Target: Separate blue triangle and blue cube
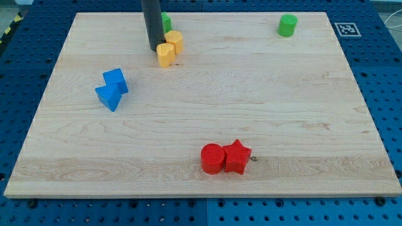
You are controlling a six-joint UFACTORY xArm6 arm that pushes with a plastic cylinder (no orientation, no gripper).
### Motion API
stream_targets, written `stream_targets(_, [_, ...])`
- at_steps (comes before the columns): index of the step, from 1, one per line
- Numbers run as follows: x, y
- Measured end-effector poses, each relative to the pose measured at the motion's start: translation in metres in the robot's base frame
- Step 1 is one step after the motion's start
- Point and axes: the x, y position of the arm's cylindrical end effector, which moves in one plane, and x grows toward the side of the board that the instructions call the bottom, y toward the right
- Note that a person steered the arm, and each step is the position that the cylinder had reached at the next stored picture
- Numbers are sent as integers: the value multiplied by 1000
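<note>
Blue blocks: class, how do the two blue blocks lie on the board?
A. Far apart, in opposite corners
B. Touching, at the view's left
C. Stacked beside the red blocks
B: the blue cube and blue triangle sit pressed together at the view's left.

We see the middle of the wooden surface (207,94) open from the view's left edge to its right, a wide lane between the block groups. At the view's left the blue cube (115,80) and blue triangle (108,96) touch, with free room all round them. Near the top, my tip (155,48) stands just beside two yellow blocks (169,48), a green block (166,22) partly hidden behind the rod. A green cylinder (287,26) sits alone at top right; a red cylinder (212,158) and red star (237,157) touch near the bottom.
</note>
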Motion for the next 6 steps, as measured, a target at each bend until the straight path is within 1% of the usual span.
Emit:
stream_targets(2, [62, 18])
stream_targets(3, [106, 58])
stream_targets(4, [146, 42])
stream_targets(6, [180, -55])
